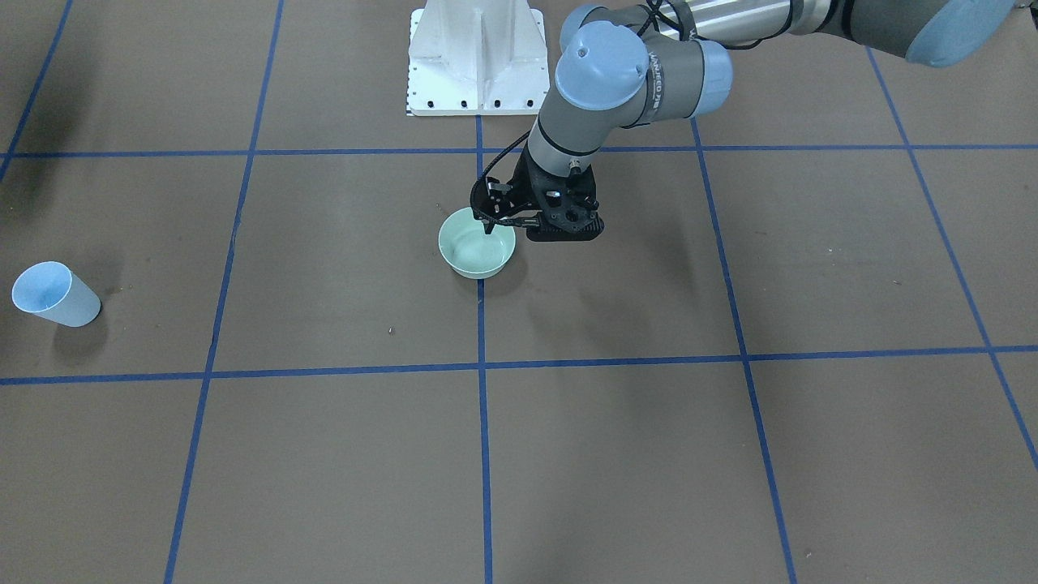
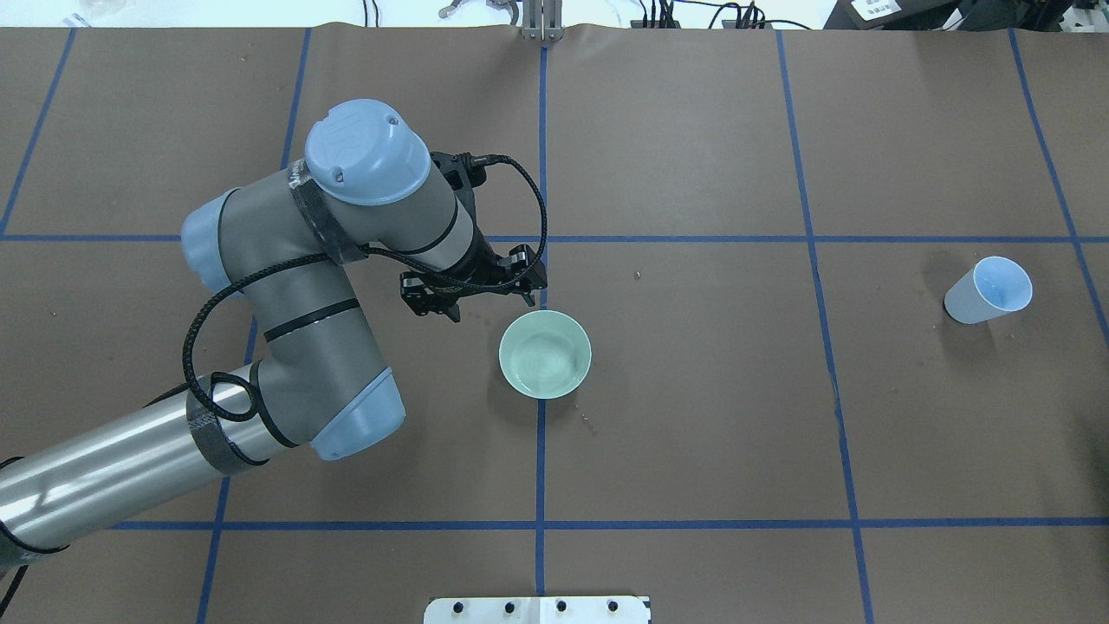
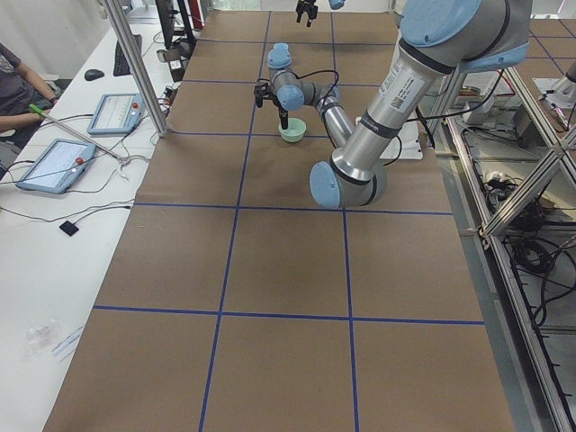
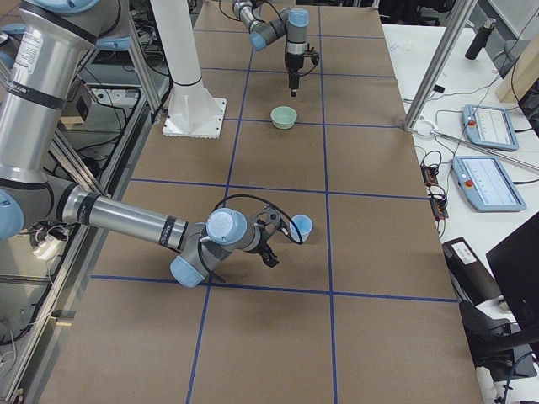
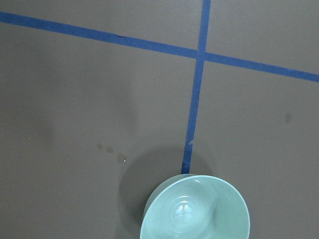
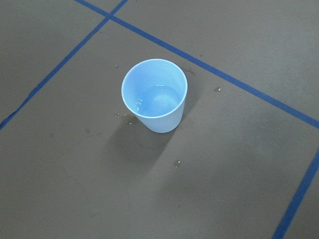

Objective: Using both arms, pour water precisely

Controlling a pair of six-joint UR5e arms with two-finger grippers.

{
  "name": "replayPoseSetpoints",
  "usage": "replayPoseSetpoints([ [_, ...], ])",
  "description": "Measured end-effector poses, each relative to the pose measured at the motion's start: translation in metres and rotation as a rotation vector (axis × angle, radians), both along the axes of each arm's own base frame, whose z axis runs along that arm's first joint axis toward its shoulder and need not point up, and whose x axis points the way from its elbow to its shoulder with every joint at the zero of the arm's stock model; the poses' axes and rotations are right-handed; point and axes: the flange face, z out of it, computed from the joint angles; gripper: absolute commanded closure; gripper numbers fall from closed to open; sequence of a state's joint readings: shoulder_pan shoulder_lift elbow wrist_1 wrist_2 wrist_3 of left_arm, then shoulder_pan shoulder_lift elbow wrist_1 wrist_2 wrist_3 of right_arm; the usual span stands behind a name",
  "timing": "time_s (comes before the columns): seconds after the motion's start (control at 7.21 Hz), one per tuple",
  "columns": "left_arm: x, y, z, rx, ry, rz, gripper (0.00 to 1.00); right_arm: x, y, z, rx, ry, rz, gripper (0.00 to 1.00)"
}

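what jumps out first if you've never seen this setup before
The big grey left arm with light-blue joint caps fills the overhead view's left. Its fingers hang just beside a mint-green bowl that sits on the blue tape line at the table's middle. Far off on the robot's right stands a light-blue cup holding a little water, with droplets on the brown surface around it.

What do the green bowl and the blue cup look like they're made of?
The bowl: probably glazed ceramic, possibly hard plastic; smooth, glossy pale-green surface with soft highlights and concentric rings at the bottom. The cup: thin plastic or coated paper, cannot tell which; matte light blue, thin rim, tapered wall, a little water glinting inside.
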State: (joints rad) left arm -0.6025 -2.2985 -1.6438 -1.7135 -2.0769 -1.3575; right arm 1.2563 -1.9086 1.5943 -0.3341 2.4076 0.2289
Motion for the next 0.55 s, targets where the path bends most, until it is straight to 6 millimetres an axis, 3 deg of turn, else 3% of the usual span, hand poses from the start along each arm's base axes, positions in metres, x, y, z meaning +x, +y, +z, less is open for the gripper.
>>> replayPoseSetpoints([
  [0.28,-0.001,-0.001,0.001,-0.001,-0.001,-0.002,0.00,-0.039,-0.013,-0.002,0.059,0.036,0.007,0.01],
  [0.55,-0.003,-0.001,0.005,-0.004,-0.005,-0.004,0.00,-0.065,-0.016,0.017,0.056,0.010,0.051,0.01],
])
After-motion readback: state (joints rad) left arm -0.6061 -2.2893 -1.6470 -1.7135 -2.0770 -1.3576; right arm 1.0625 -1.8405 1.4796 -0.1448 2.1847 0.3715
